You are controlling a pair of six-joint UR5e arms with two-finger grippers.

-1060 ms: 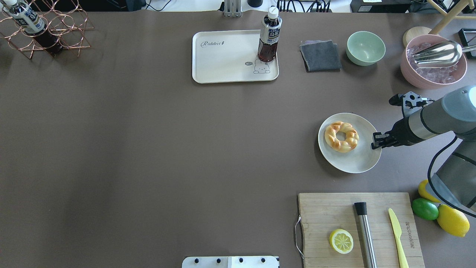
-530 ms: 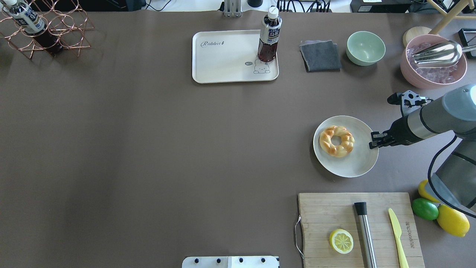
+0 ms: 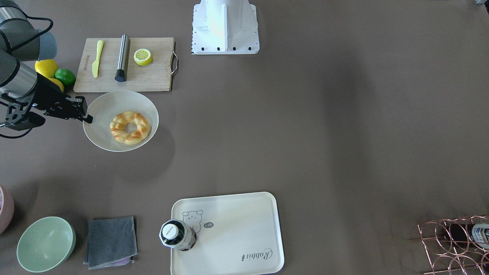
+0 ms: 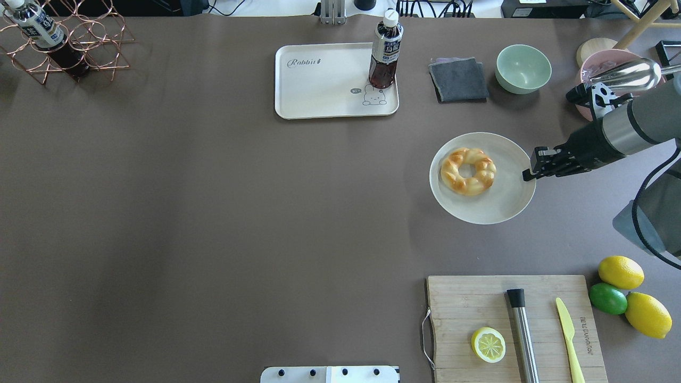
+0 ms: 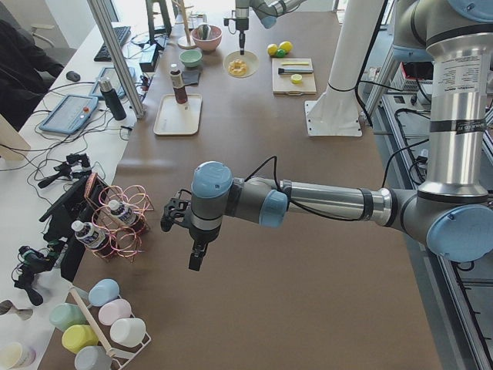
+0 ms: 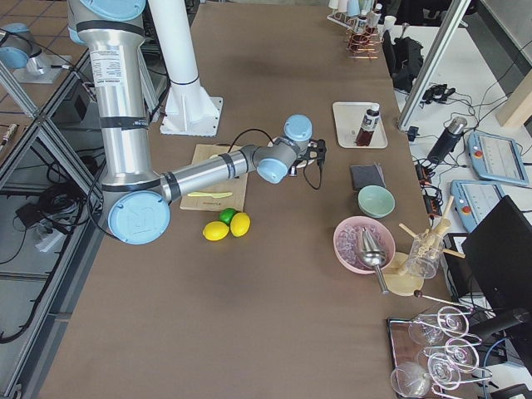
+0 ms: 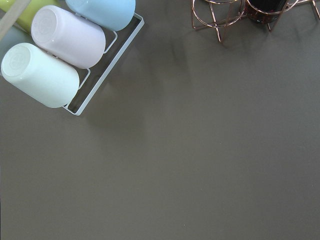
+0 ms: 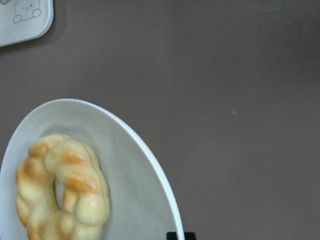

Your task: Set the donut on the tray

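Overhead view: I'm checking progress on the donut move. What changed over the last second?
The right gripper, clamped on the rim of the round white plate, carried it with the twisted golden donut up and forward-left, toward the cream rectangular tray. Tray, brown bottle and wooden cutting board stayed put.

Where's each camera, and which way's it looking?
Front: across the table, facing the robot; right arm at its left.
Overhead: behind the robot, looking down; right end effector grips plate.
Left side: table's end; left arm near.
Right side: opposite end; right arm near.
Left wrist: down at cups; no body.
Right wrist: down at donut; fingertip peeks in.
Front and overhead share the donut.
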